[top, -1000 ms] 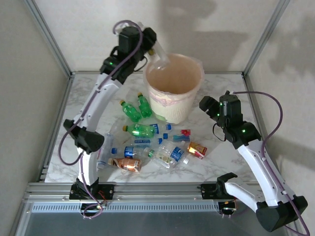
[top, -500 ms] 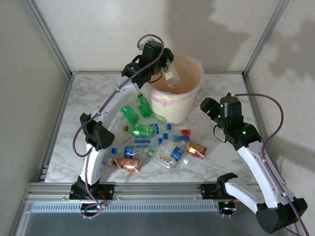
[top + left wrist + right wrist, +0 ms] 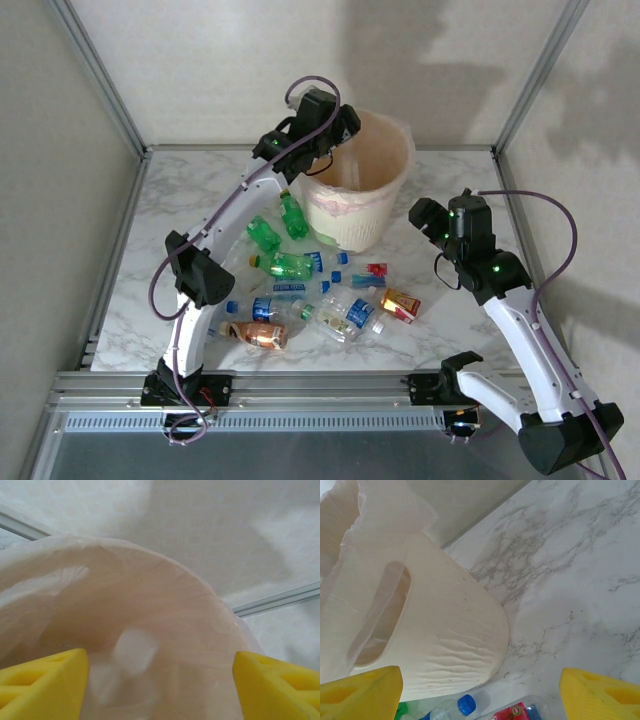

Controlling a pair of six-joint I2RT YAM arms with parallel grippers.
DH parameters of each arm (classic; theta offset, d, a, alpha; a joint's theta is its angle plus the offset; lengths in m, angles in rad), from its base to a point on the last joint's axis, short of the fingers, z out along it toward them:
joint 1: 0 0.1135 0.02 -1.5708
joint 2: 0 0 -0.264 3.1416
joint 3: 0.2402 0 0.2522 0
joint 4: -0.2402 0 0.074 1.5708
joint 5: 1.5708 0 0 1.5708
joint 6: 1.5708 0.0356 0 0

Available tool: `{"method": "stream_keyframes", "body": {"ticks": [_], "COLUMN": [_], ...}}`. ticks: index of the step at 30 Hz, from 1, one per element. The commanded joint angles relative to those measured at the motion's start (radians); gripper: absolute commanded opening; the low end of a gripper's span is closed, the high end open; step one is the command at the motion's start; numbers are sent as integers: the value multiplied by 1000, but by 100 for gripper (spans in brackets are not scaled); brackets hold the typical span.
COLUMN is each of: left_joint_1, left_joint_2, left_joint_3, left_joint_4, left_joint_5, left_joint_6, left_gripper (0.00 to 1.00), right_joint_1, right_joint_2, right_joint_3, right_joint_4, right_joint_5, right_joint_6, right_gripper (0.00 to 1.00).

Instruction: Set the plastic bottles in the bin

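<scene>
Roughly at the middle of the marble tabletop (image 3: 185, 200), toward its near edge, the plastic bottles (image 3: 300, 295) lie in a loose heap. Three green ones (image 3: 265, 233) are at the heap's far left side, clear ones with blue labels (image 3: 350, 315) are in the middle, and red and orange ones (image 3: 400, 303) are at the near and right sides. Above the heap, the left gripper (image 3: 343, 128) hangs over the left rim of the bin (image 3: 350, 215). In the left wrist view its yellow fingers (image 3: 45, 680) stand well apart and grip nothing, with the liner bag (image 3: 165, 610) and a pale blur between them. The bin stands upright just beyond the heap, near the middle of the tabletop's far edge. To its right the right gripper (image 3: 420, 212) hovers beside the bin's wall. Its fingers (image 3: 600, 690) are spread wide and empty, with the bin (image 3: 445, 630) and a blue-capped bottle (image 3: 465, 704) ahead of them.
</scene>
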Motion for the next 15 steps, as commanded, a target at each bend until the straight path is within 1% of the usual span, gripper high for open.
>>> {"method": "stream_keyframes", "body": {"ticks": [1,4,7,9,12,15], "left_joint_1": [-4,-4,-4,0,18,64], "left_joint_2": [-67,-95,-148,-196,-317,-486], "left_joint_3": [-6,-5,-10,-48,-211,-478], "left_joint_4": [-10,-23,-50,-65,-51,7], "left_joint_5": [-49,-86,-148,-187,-251,-262], "left_joint_6": [34,58,104,138,160,143], "left_gripper": [76,76,77,76,74,72], "right_joint_1": [-10,-10,-9,-10,-9,-10], "right_joint_2": [-10,-8,-2,2,-1,-8], "right_joint_3": [10,21,35,38,38,32], "right_joint_4": [-14,-17,-23,-24,-26,-27], "right_joint_5": [7,4,2,0,2,1], "right_joint_6": [5,-1,-12,-19,-30,-36], "right_gripper": [83,83,83,83,84,85]}}
